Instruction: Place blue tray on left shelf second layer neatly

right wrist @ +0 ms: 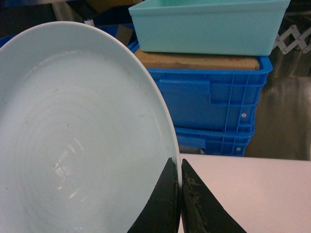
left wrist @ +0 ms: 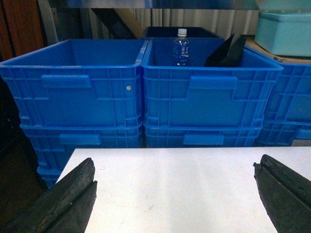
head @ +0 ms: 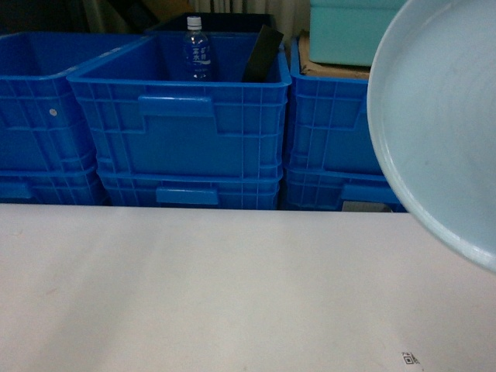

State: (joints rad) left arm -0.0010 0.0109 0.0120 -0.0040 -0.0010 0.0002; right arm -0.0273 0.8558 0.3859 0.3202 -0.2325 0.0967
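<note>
The pale blue tray point(head: 442, 132) hangs tilted in the air at the right of the head view, its hollow side facing the camera. In the right wrist view the blue tray point(right wrist: 77, 141) fills the left half, and my right gripper point(right wrist: 180, 167) is shut on its rim, one finger on each side. My left gripper point(left wrist: 175, 177) is open over the white table point(left wrist: 175, 194), with nothing between its fingers point(left wrist: 73, 194). The left shelf is out of view.
Stacked dark-blue ribbed crates point(head: 186, 124) line the far edge of the white table point(head: 201, 294). The middle crate holds a water bottle point(head: 197, 50) and a black object point(head: 262, 54). A teal bin point(right wrist: 204, 24) sits on cardboard over the right crates.
</note>
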